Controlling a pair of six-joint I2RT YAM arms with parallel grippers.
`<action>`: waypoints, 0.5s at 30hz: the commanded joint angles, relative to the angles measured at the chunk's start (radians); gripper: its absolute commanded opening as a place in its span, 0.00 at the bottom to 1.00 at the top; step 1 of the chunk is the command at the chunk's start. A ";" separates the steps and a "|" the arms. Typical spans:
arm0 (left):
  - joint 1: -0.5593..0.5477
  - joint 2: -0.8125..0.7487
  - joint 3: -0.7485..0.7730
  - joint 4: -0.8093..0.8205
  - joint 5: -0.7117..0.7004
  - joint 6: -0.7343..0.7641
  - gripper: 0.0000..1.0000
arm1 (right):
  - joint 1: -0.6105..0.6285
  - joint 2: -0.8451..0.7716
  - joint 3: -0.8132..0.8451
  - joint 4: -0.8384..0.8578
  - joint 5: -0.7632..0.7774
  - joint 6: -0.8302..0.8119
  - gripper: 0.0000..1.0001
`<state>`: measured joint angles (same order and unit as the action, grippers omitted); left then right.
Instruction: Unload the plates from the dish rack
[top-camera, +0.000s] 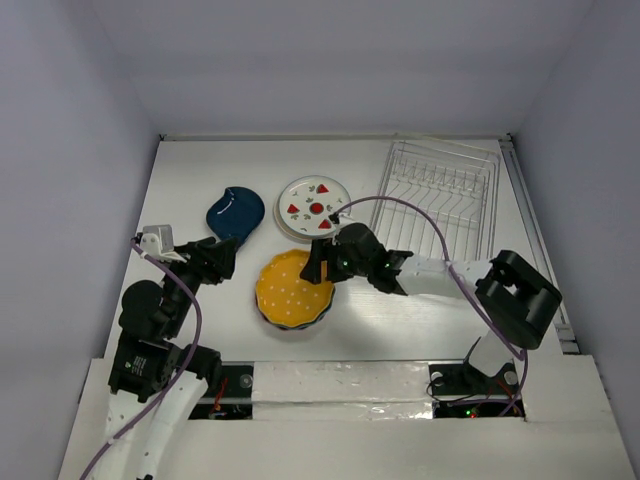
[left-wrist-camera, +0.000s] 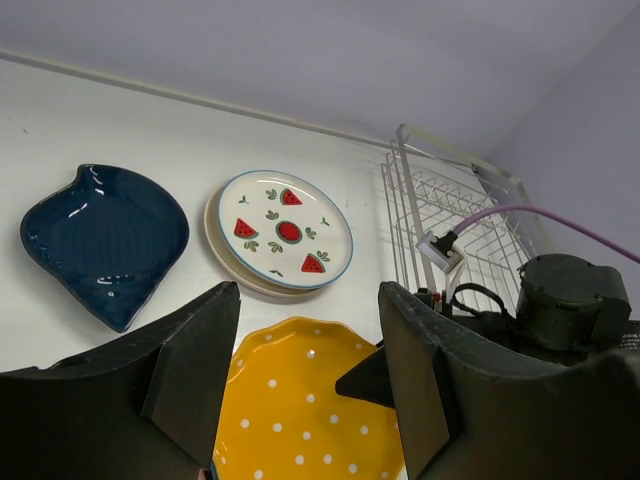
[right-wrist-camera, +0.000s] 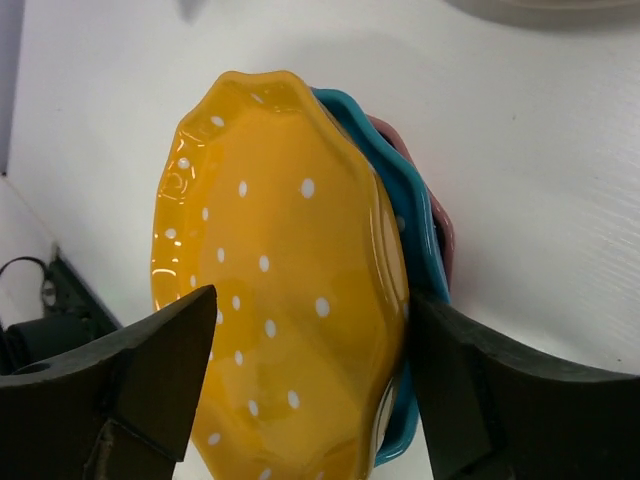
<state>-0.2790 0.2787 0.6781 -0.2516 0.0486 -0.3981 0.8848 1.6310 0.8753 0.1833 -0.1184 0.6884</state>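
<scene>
The yellow white-dotted plate (top-camera: 292, 288) (right-wrist-camera: 280, 250) lies on top of a teal plate (right-wrist-camera: 412, 230) and a pink plate (right-wrist-camera: 441, 236) near the table's front. My right gripper (top-camera: 322, 262) (right-wrist-camera: 312, 320) stands open astride the yellow plate's right rim, one finger over its face and the other outside the rim. My left gripper (top-camera: 222, 257) (left-wrist-camera: 305, 330) is open and empty, just left of the stack. Farther back, a dark blue plate (top-camera: 235, 212) (left-wrist-camera: 105, 240) lies flat beside a watermelon plate (top-camera: 314, 207) (left-wrist-camera: 285, 230) that rests on a cream one. The dish rack (top-camera: 440, 185) (left-wrist-camera: 450, 210) holds no plates.
The wire rack sits at the back right, close to the table's right edge. A purple cable (top-camera: 420, 215) arcs from the right arm over the rack's near side. The right arm's elbow (top-camera: 520, 295) stands beside the rack's front corner.
</scene>
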 joint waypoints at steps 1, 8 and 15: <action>0.008 0.002 0.005 0.044 0.011 0.012 0.55 | 0.054 -0.042 0.076 -0.069 0.118 -0.050 0.80; 0.008 -0.007 0.005 0.043 0.005 0.011 0.65 | 0.151 -0.085 0.181 -0.301 0.494 -0.110 0.93; 0.008 -0.016 0.005 0.038 0.000 0.008 0.81 | 0.161 -0.143 0.248 -0.398 0.643 -0.130 1.00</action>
<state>-0.2790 0.2764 0.6781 -0.2516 0.0479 -0.3981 1.0412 1.5494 1.0710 -0.1749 0.3840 0.5858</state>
